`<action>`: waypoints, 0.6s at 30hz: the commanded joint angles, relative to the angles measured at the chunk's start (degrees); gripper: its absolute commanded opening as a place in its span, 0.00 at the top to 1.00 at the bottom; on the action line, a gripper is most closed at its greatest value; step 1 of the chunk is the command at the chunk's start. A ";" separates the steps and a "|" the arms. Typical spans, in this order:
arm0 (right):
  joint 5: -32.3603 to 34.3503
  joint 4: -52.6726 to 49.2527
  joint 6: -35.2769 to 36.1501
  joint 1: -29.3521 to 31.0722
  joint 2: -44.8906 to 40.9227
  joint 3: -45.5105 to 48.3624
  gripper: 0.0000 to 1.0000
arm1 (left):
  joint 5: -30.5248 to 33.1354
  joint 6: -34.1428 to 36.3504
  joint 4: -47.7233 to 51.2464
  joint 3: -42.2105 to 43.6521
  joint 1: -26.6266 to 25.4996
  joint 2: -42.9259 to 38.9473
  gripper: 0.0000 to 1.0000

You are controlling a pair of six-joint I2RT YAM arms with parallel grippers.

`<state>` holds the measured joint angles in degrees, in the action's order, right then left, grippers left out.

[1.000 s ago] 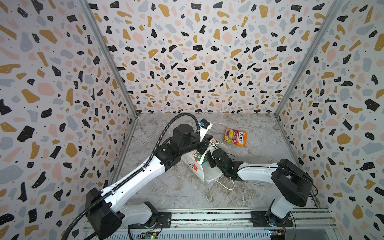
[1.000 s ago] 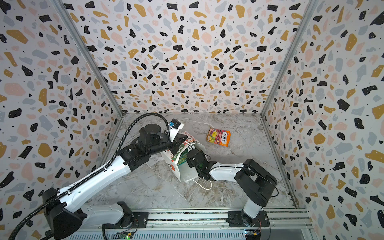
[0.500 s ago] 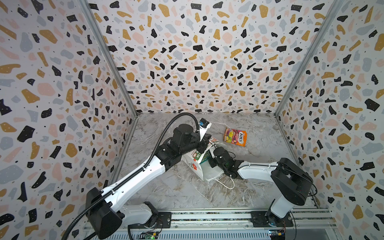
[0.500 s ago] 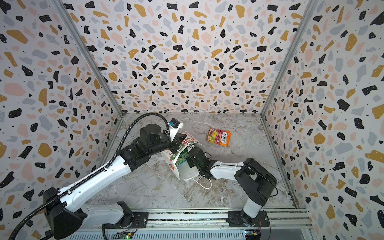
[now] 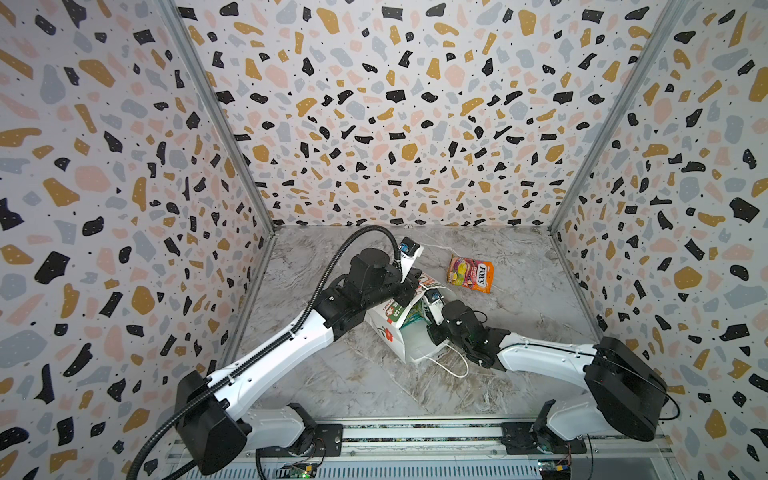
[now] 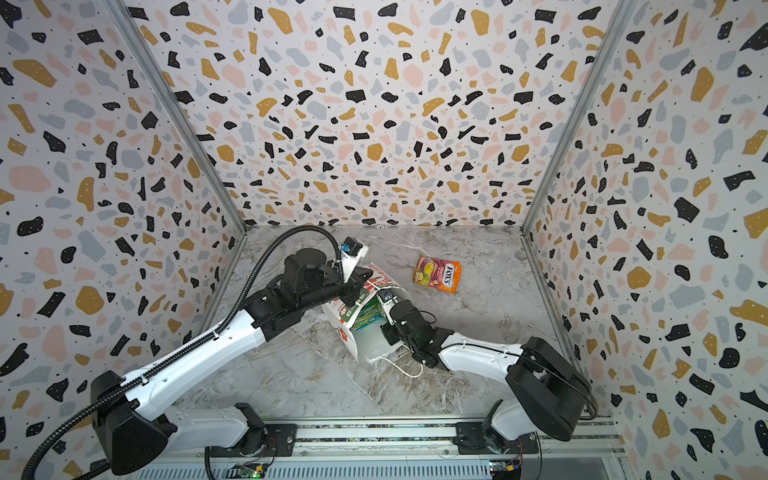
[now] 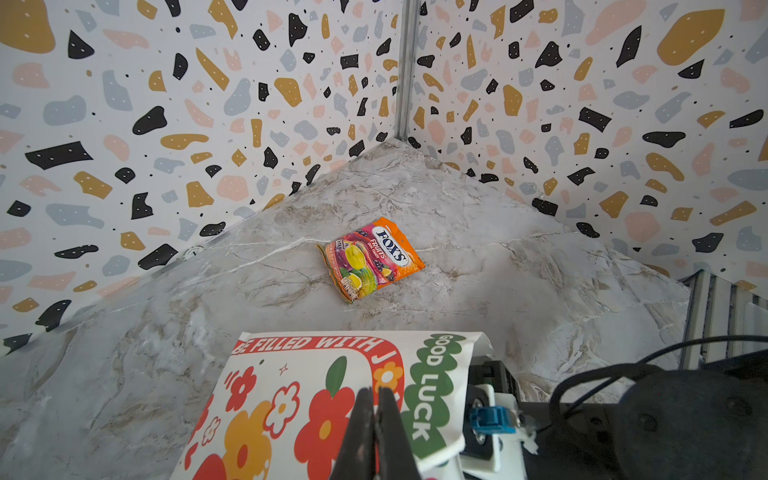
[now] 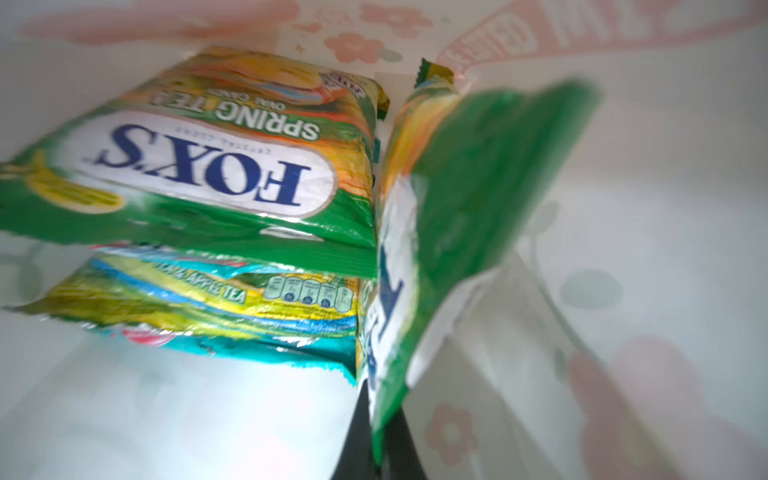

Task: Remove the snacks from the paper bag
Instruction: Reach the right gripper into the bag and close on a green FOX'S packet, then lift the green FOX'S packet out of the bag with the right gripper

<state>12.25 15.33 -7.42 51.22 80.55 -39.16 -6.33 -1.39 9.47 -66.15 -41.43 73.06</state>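
Note:
The white paper bag (image 5: 390, 330) lies on its side mid-floor, with its mouth facing my right arm. My left gripper (image 7: 376, 401) is shut on the bag's upper wall at the mouth and holds it up. My right gripper (image 8: 376, 440) reaches inside the bag and is shut on the edge of a green snack packet (image 8: 461, 232) standing on edge. Beside it lie another green packet (image 8: 199, 166) and a teal one (image 8: 249, 320) beneath. An orange-pink packet (image 5: 470, 273) lies flat on the floor behind the bag. In both top views my right fingertips are hidden in the bag.
A white cord handle (image 5: 453, 368) trails on the marble floor (image 5: 519, 316) under my right forearm. Terrazzo-patterned walls (image 5: 395, 124) close in three sides, and a metal rail (image 5: 415, 436) runs along the front.
My right gripper has closed on the green packet inside the bag. My right arm has shifted right and toward the front; the left has hardly moved and still holds the bag's wall.

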 commanded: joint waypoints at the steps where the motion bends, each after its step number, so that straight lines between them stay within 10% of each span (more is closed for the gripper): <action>1: -1.65 -3.07 1.55 0.72 -5.39 -0.04 1.00 | 1.23 -0.65 -0.56 -1.79 -0.10 0.42 1.00; 18: -4.87 -18.90 5.71 3.52 -23.00 -4.50 1.00 | 1.14 -0.74 -0.45 -1.82 -0.14 0.46 1.00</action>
<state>8.12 -1.56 -3.42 54.06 60.62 -39.51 -5.48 -1.76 9.50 -66.15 -41.43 73.10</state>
